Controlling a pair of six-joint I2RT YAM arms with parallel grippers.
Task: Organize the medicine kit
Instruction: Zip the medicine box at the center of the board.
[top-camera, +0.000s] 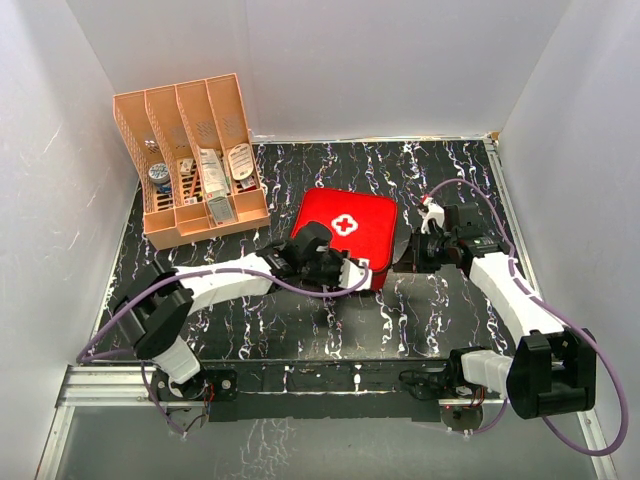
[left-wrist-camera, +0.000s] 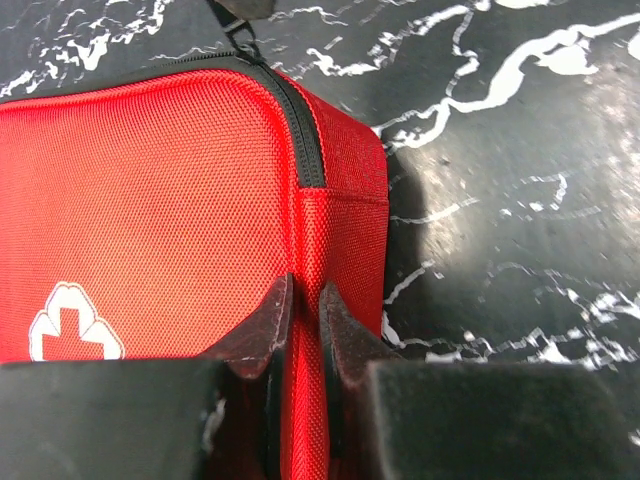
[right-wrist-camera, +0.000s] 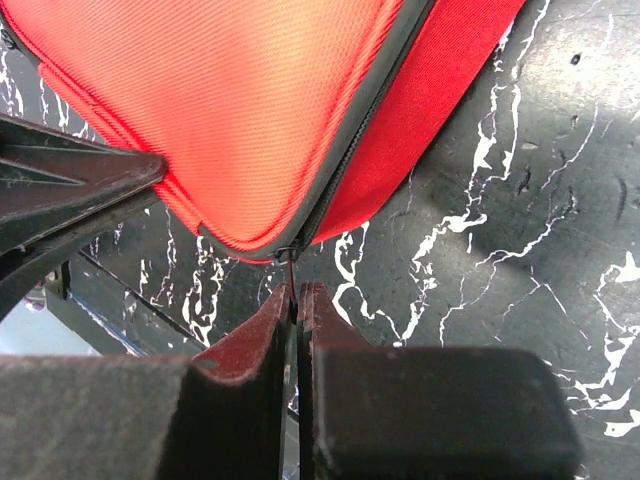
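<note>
1. The medicine kit (top-camera: 345, 225) lies flat near the middle of the table (top-camera: 300, 330), zipped shut, with the white cross on its lid facing up.
2. My left claw (left-wrist-camera: 305, 295) is at the kit's near edge. Its fingers are pressed almost together, pinching the red fabric of the side wall just below the zipper (left-wrist-camera: 300, 130).
3. My right claw (right-wrist-camera: 293, 292) is at the kit's near-right corner. Its tips are pressed together on the thin zipper pull (right-wrist-camera: 291, 270), which hangs off the rounded corner.
4. The two claws are close to each other along that near side.
5. The orange rack (top-camera: 190, 150) stands in the far-left corner, well apart from the kit, with packets in its slots.
6. Black marbled tabletop shows all round the kit. The widest stretches are toward me and to the right, before the white walls.
</note>
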